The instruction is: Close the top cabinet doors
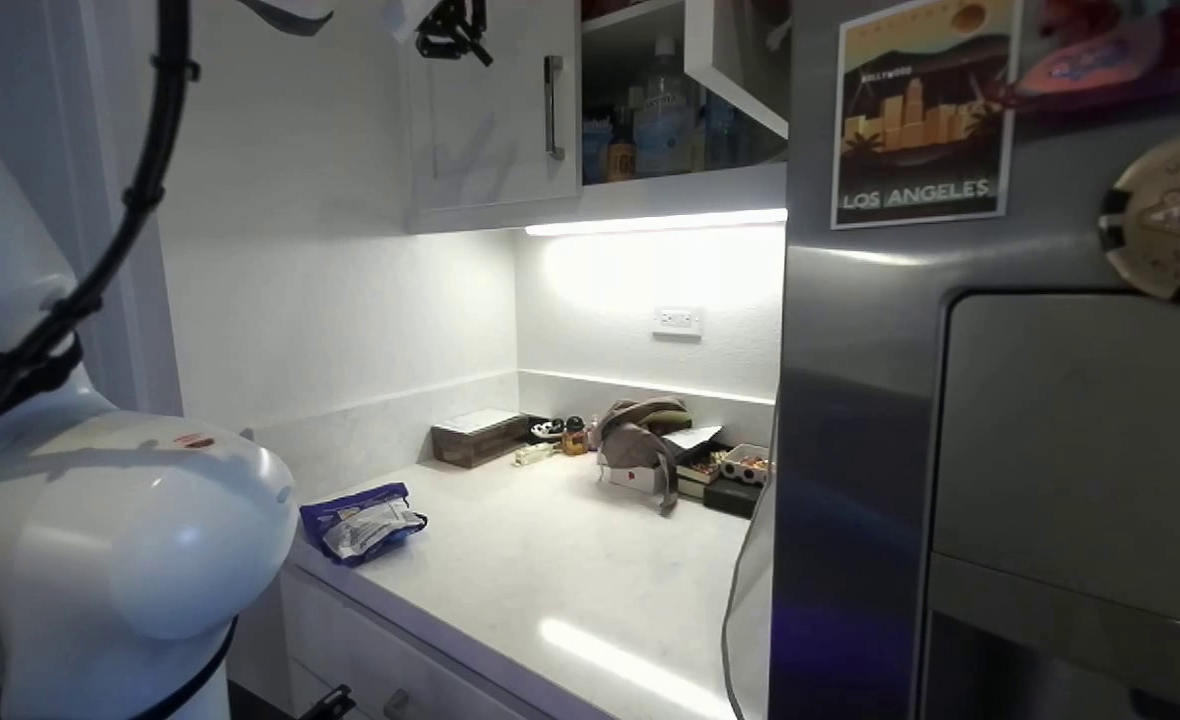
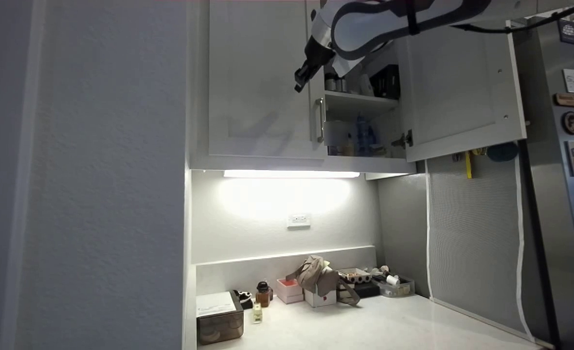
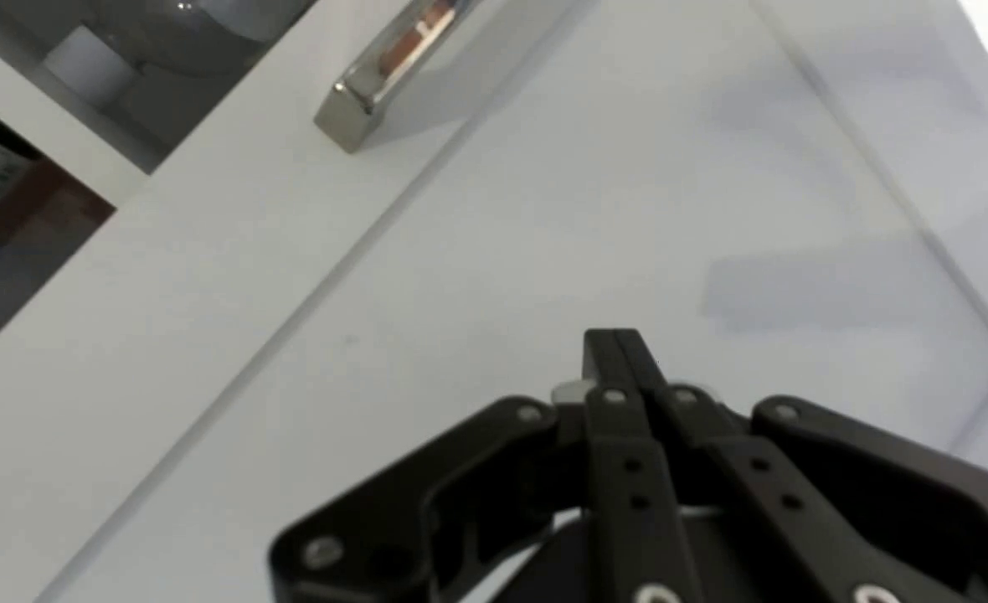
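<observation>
One tall white cabinet door [image 1: 495, 120] with a silver bar handle [image 1: 553, 108] sits flat against the cabinet front. It also shows in an exterior view [image 2: 262, 87] and the wrist view [image 3: 544, 209]. The second white door [image 2: 462, 87] stands swung wide open toward the fridge, its inner face and hinge showing; in an exterior view [image 1: 740, 60] the fridge hides part of it. Shelves with bottles show in the opening. My gripper [image 2: 299, 87] is in front of the closed door, left of its handle. Its fingertips [image 3: 618, 333] are together and empty. I cannot tell whether they touch the panel.
The grey steel fridge [image 1: 870, 400] stands beside the cabinet, near the open door. A lit strip [image 2: 292, 174] runs under the cabinet. The counter [image 1: 540, 540] holds a blue bag [image 1: 365, 522], a brown box [image 1: 478, 438] and a grey cap-like cloth item [image 2: 313, 274].
</observation>
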Action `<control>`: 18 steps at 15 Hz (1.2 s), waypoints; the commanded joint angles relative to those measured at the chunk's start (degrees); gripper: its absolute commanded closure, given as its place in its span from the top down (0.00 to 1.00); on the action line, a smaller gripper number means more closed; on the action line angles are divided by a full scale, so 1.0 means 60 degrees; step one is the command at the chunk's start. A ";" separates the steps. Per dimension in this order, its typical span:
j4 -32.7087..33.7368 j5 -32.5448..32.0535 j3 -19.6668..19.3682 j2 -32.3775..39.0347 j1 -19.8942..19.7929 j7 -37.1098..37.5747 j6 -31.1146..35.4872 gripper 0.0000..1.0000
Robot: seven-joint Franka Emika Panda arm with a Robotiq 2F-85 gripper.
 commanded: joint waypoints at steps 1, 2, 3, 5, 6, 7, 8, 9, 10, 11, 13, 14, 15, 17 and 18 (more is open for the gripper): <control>0.0374 0.0615 0.0604 -0.0653 0.0010 -0.0212 -0.2131 0.00; 0.0414 0.0734 0.0756 -0.0882 0.0037 -0.0150 -0.2756 0.00; 0.0569 0.0837 0.0868 -0.1025 0.0068 -0.0145 -0.3355 0.00; 0.0687 0.1050 0.1066 -0.1458 0.0120 -0.0063 -0.4486 0.00; 0.0790 0.1188 0.1123 -0.1623 0.0166 -0.0043 -0.5052 0.00; 0.0840 0.1368 0.1153 -0.1805 0.0225 0.0003 -0.5591 0.00; 0.0976 0.1559 0.1170 -0.1908 0.0283 0.0027 -0.6109 0.00; 0.0986 0.1786 0.1172 -0.2080 0.0373 0.0100 -0.6580 0.00; 0.0922 0.1952 0.1185 -0.2294 0.0412 0.0222 -0.6990 0.00; 0.1051 0.2096 0.1189 -0.2366 0.0421 0.0283 -0.7441 0.00; 0.1040 0.2325 0.1195 -0.2662 0.0440 0.0487 -0.8177 0.00; 0.0890 0.2438 0.1162 -0.2891 0.0427 0.0685 -0.8460 0.00; 0.0886 0.2572 0.1124 -0.3015 0.0420 0.0795 -0.8795 0.00; 0.0618 0.2853 0.1016 -0.3385 0.0427 0.1186 -0.9351 0.00; 0.0511 0.3038 0.0942 -0.3527 0.0431 0.1382 -0.9597 0.00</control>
